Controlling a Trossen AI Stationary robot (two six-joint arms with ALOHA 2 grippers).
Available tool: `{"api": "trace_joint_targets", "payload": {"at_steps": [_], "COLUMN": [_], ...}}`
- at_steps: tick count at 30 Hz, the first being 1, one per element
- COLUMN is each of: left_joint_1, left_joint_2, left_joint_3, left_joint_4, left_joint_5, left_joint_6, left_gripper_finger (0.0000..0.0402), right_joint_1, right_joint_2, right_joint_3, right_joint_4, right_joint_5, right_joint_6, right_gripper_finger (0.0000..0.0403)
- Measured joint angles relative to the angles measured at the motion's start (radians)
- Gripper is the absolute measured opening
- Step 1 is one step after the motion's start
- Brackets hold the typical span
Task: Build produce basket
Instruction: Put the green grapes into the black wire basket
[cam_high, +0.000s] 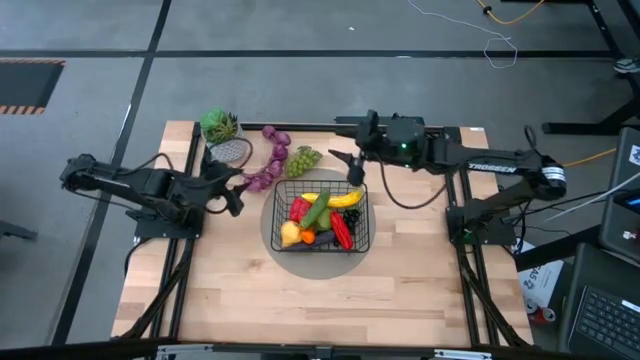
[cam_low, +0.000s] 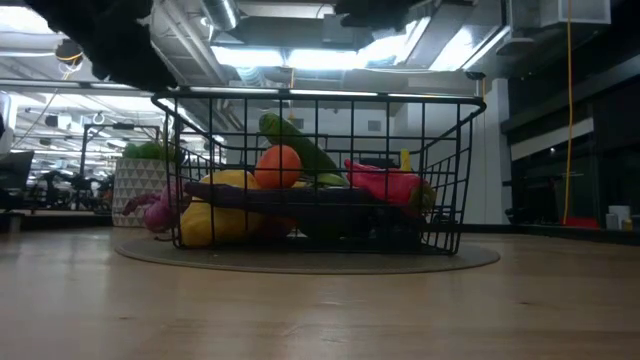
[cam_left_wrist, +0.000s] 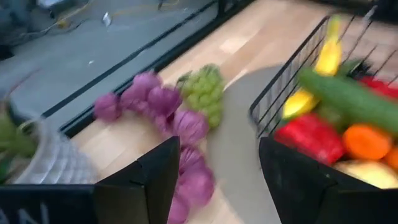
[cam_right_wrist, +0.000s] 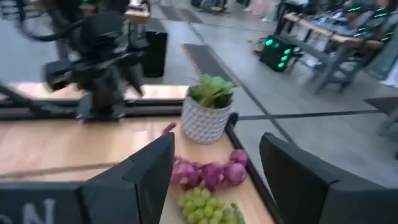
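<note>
you have the basket (cam_high: 320, 215) near the middle of the wooden surface (cam_high: 400, 290), standing on a round grey mat (cam_high: 275, 245). inside it you can see a banana (cam_high: 345, 198) at about 1 o'clock, a cucumber (cam_high: 318, 209) lying slantwise through the centre, a red pepper (cam_high: 341, 230) at 4 o'clock, another red piece (cam_high: 299, 208) at 10 o'clock, and a yellow fruit (cam_high: 290, 233) at 8 o'clock with a small orange piece (cam_high: 308, 236) beside it. in the low view a dark aubergine (cam_low: 300, 195) lies across the front of the pile.

outside the basket, at its 10 to 11 o'clock, the purple onions (cam_high: 270, 160) trail in a string along the surface, and the green grapes (cam_high: 303, 158) sit just beside them, near the basket's rim. the potted plant (cam_high: 222, 135) stands further out at 10 o'clock.

your left gripper (cam_high: 238, 190) hovers at the basket's 9 o'clock, close to the lower end of the purple onions, jaws open and empty. your right gripper (cam_high: 352, 168) hangs at the basket's 12 to 1 o'clock, just past the rim, jaws likewise open and holding nothing.
</note>
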Motion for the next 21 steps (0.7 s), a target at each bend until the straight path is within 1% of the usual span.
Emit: {"api": "trace_joint_targets", "payload": {"at_steps": [2,4,8,10,11,13,16,21], "left_joint_1": [0.000,0.000,0.000,0.000,0.000,0.005,0.024,0.054], "left_joint_2": [-0.059,-0.117,-0.230,-0.278,-0.302,-0.344,-0.397,-0.439], "left_joint_3": [-0.042,-0.090,-0.193,-0.236,-0.255,-0.284,-0.317,-0.346], "left_joint_4": [0.056,0.142,0.380,0.481,0.501,0.509,0.505,0.505], "left_joint_5": [0.022,0.073,0.236,0.320,0.343,0.347,0.347,0.351], "left_joint_6": [0.050,0.130,0.331,0.398,0.413,0.415,0.401,0.384], "left_gripper_finger": [0.0214,0.0214,0.0214,0.0214,0.0214,0.0214,0.0214,0.0214], "right_joint_1": [-0.012,-0.033,-0.096,-0.128,-0.145,-0.180,-0.228,-0.286], "right_joint_2": [0.029,0.058,0.116,0.147,0.162,0.195,0.260,0.403], "right_joint_3": [0.000,0.000,0.017,0.040,0.054,0.093,0.183,0.363], "right_joint_4": [0.047,0.063,0.066,0.057,0.053,0.031,-0.021,-0.132], "right_joint_5": [0.019,0.042,0.065,0.062,0.051,0.000,-0.120,-0.291], "right_joint_6": [0.003,0.027,0.058,0.072,0.074,0.076,0.077,0.070], "right_gripper_finger": [0.0237,0.0237,0.0237,0.0237,0.0237,0.0237,0.0237,0.0237]}}
